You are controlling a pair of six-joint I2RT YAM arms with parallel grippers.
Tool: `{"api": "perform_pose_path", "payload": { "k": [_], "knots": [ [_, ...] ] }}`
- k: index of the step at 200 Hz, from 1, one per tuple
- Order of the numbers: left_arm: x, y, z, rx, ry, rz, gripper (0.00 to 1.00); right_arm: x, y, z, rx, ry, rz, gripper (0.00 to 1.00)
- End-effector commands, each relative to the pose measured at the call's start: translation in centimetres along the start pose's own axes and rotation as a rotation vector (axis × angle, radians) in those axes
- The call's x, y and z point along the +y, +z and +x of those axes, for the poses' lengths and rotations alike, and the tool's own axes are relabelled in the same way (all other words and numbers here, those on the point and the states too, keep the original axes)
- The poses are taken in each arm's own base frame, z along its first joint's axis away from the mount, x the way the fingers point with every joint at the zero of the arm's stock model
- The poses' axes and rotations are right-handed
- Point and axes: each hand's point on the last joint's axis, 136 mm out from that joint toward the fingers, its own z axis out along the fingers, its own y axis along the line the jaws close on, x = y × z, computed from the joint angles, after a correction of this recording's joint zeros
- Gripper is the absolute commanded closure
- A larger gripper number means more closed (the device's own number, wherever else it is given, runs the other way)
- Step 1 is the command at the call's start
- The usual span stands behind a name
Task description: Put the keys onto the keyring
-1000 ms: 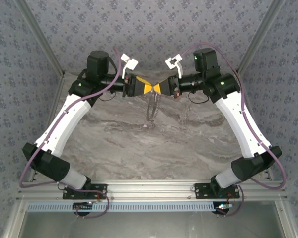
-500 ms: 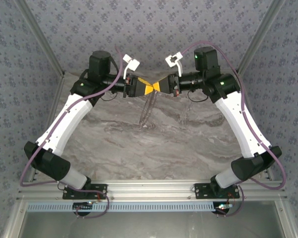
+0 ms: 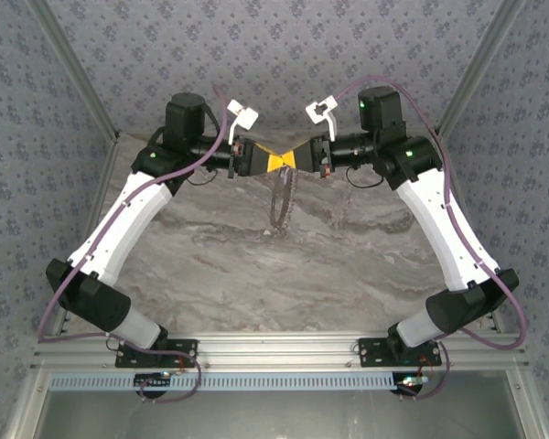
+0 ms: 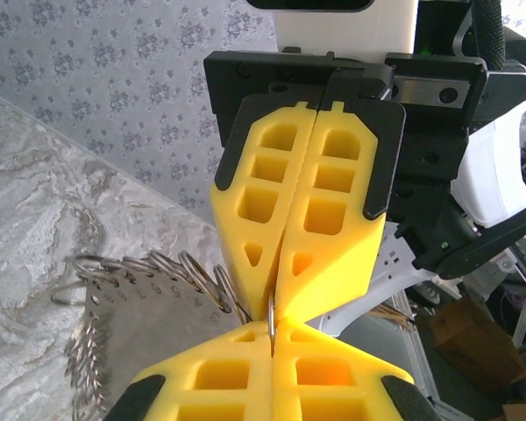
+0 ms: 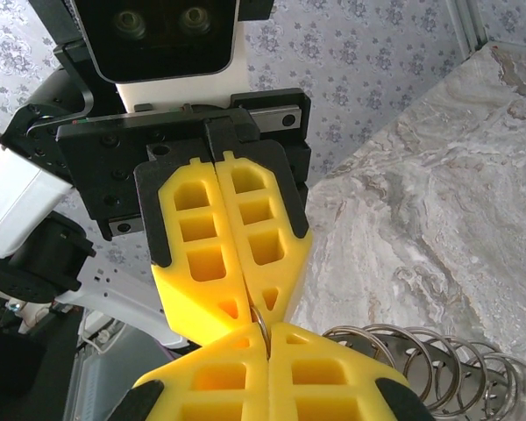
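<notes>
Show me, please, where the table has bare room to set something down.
Bare: the broad marble table between the left arm and right arm, from the base rail to mid-table. Crowded: the far middle, where the left tool and right tool meet tip to tip, both shut on the keyring that trails down toward the marble.

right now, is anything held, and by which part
Both. The left gripper and right gripper, shut tip to tip, pinch the large thin grey metal keyring at its top rim.
</notes>
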Motion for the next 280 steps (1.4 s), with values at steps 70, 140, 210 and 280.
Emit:
{"api": "perform_pose_path", "payload": {
  "k": [70, 140, 210, 280],
  "knots": [
    [-1.4, -1.0, -4.8, -0.182, 0.158, -0.076, 1.00, -0.9, -9.1, -6.1, -0.456, 0.119, -0.101, 0.55],
    [-2.2, -1.2, -7.0, -0.253, 0.174, -0.059, 1.00, -0.6, -8.6, -6.4, -0.554, 0.136, -0.077, 0.52],
    [-2.5, -1.3, -8.1, -0.283, 0.175, -0.056, 1.00, -0.3, -5.2, -6.0, -0.516, 0.163, -0.148, 0.52],
    [-2.4, -1.3, -8.5, -0.298, 0.178, -0.064, 1.00, -0.8, -3.1, -5.7, -0.480, 0.190, -0.194, 0.55]
  ]
}}
